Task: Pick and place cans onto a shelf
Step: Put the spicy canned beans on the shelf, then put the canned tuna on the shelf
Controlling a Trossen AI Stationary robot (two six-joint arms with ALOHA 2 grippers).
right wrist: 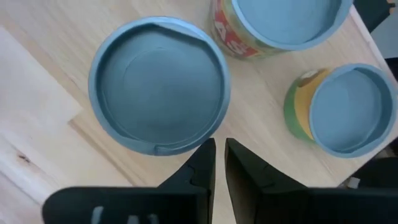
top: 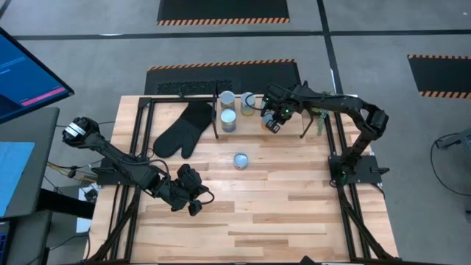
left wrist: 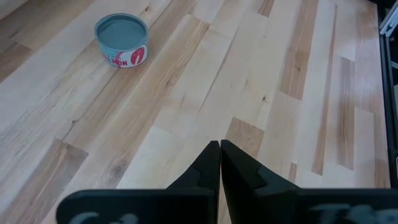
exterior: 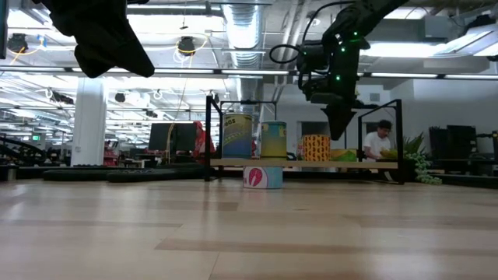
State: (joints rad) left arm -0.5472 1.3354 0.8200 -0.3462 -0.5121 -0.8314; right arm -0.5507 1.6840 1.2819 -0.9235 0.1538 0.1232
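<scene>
A black oven mitt (top: 182, 130) lies on the wooden surface (top: 294, 213) just to the left of the shelf (top: 283, 125), its fingers pointing toward the near left corner. A small green plant (top: 322, 118) sits at the shelf's right end, under the right arm. Beyond the surface, a person (exterior: 379, 141) in a light top sits in the room.

On the shelf several cans (top: 229, 120) stand together at its left part; from table height, two tall ones show blue-yellow and green-yellow labels, with an orange patterned one (exterior: 316, 148) to their right. One short can (top: 241, 160) with a pink and white label stands alone on the surface in front of the shelf, out in the open. Its lettering is partly legible, ending in "MON".

The right end effector (top: 274, 120) hovers over the shelf just beside the cans, fingers nearly together and holding nothing; its wrist camera looks down on three blue-grey can tops. One label there shows red letters, only partly visible.

The left end effector (top: 193, 200) hangs over the near left of the surface, well apart from the lone can, its fingers pressed together and empty.
</scene>
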